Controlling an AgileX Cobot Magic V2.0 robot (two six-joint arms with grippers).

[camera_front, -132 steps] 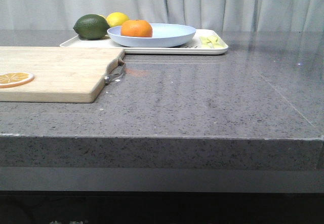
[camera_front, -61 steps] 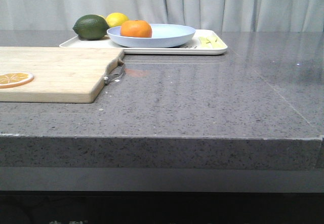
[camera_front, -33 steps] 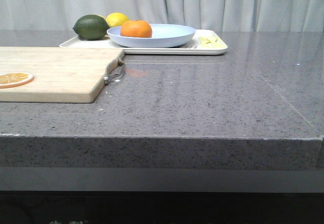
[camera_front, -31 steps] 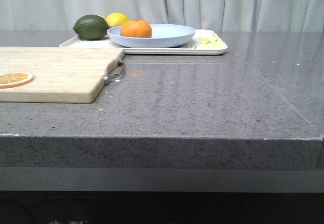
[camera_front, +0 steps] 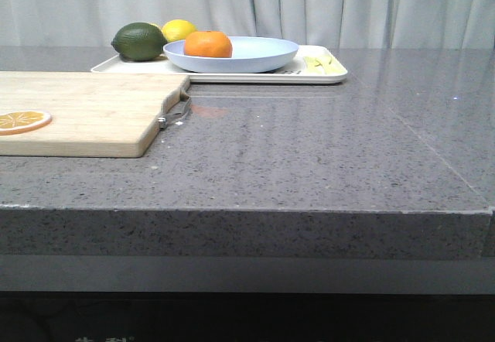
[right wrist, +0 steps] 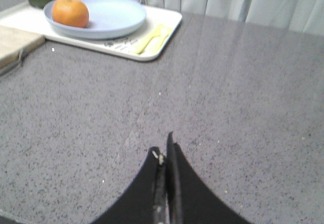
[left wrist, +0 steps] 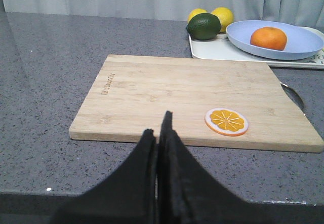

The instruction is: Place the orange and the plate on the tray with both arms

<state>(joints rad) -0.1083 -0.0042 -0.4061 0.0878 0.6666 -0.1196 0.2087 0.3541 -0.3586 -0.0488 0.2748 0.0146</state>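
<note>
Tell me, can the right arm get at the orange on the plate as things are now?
Probably yes: the orange lies uncovered on the plate, bare counter lies between, though the right gripper is shut.

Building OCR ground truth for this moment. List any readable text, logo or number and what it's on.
Cutting board: a burned-in brand mark near one short edge, too small and blurred to read.
Tray: dark specks beside the plate, not legible as text.
Nothing else carries readable text.
</note>
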